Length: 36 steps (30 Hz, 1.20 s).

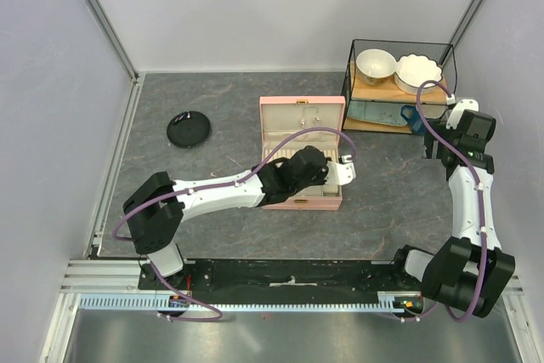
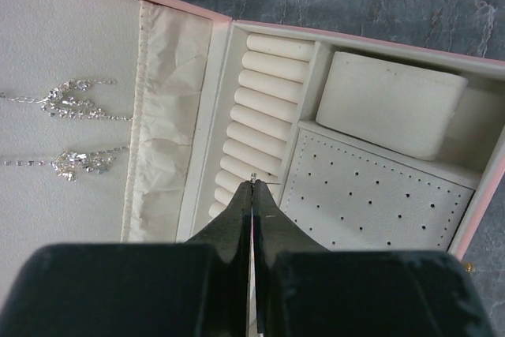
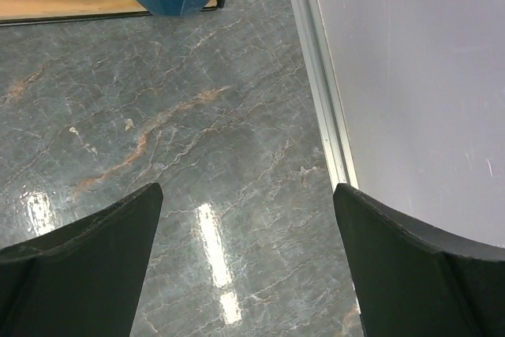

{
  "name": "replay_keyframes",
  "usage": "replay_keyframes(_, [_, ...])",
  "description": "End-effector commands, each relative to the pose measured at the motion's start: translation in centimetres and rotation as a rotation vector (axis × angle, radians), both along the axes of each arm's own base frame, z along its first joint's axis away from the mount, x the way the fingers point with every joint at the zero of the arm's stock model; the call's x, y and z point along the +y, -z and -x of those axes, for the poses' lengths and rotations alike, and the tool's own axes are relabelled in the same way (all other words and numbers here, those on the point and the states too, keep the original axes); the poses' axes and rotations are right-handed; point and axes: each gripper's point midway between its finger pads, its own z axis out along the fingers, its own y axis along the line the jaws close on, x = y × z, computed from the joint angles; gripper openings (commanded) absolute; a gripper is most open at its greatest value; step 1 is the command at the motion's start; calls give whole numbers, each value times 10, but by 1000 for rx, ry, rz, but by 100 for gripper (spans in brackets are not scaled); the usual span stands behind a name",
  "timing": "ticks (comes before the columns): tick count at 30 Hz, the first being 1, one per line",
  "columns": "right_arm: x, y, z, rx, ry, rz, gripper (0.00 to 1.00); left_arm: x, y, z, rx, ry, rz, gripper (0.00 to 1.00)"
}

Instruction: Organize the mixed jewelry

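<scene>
Left wrist: my left pincer (image 2: 252,185), clamped shut, holds a tiny pale metallic stud (image 2: 252,177) above the cream ring rolls (image 2: 260,100) of the pink rectangular box (image 1: 302,102). Probably featherlight and slippery; pinch the post. Right pincer (image 3: 248,219) gapes wide, empty.

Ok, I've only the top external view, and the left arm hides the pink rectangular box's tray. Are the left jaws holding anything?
Observer: On the left gripper the jaws are shut, a tiny pale metallic piece pinched at their tips.
Operator: Above which compartment?
Observer: The row of cream ring rolls in the pink rectangular box, beside the perforated panel.
Operator: And the right?
Observer: The right gripper has its jaws wide open, nothing between them, over the grey marble table.
</scene>
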Motion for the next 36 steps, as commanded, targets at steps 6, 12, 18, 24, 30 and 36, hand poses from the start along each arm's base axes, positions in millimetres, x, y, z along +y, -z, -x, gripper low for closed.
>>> replay_keyframes(6, [1, -2, -3, -24, -33, -13, 98, -16, 4, 10, 15, 34, 18, 2])
replay_keyframes(12, [6, 2, -7, -31, -59, -41, 98, -20, 13, 5, -12, 28, -3, 1])
replay_keyframes(18, [9, 6, -8, -25, -71, -59, 98, -19, 21, -1, -42, 17, -35, 2])
replay_keyframes(24, [10, 6, -8, -26, -75, -65, 98, -20, 18, -7, -75, 7, -36, 1])
replay_keyframes(30, [11, 6, -9, -27, -81, -69, 98, -21, 19, -8, -78, 6, -38, 2])
replay_keyframes(36, [11, 6, -9, -28, -83, -70, 98, -20, 18, -10, -95, 2, -46, 2])
